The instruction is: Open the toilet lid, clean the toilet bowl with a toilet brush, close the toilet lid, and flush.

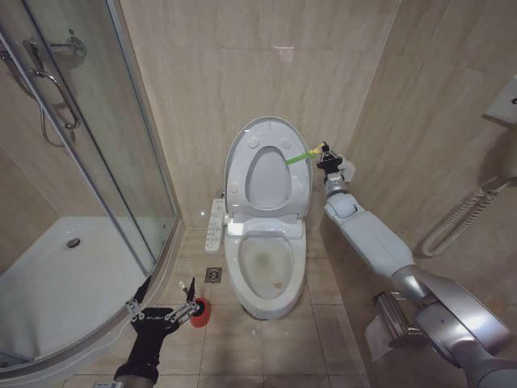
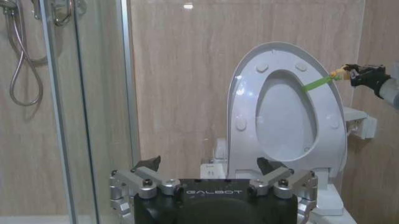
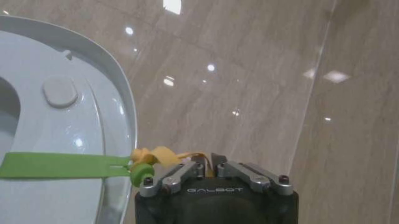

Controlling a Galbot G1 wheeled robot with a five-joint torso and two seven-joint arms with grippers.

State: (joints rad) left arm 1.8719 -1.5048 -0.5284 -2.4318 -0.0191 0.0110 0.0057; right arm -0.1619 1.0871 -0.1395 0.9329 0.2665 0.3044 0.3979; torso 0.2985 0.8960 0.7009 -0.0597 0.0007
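Observation:
The toilet lid (image 1: pixel 266 166) stands upright against the wall, with the ring seat raised against it. My right gripper (image 1: pixel 324 150) is at the lid's right edge, shut on the yellow tab (image 3: pixel 156 155) of the yellow-green band (image 3: pixel 59 165). Below the lid, the toilet bowl (image 1: pixel 267 267) lies open and slightly stained. The toilet brush's red holder (image 1: pixel 199 313) sits on the floor left of the bowl; the brush handle pokes up from it. My left gripper (image 1: pixel 166 291) hangs low just left of the holder, open with nothing between its fingers (image 2: pixel 149 163).
A curved glass shower enclosure (image 1: pixel 97 162) and white shower tray (image 1: pixel 56 283) fill the left. A floor drain (image 1: pixel 212 275) lies beside the bowl, under the side control panel (image 1: pixel 216 224). A paper holder (image 1: pixel 386 322) and wall hose (image 1: pixel 460 217) are on the right.

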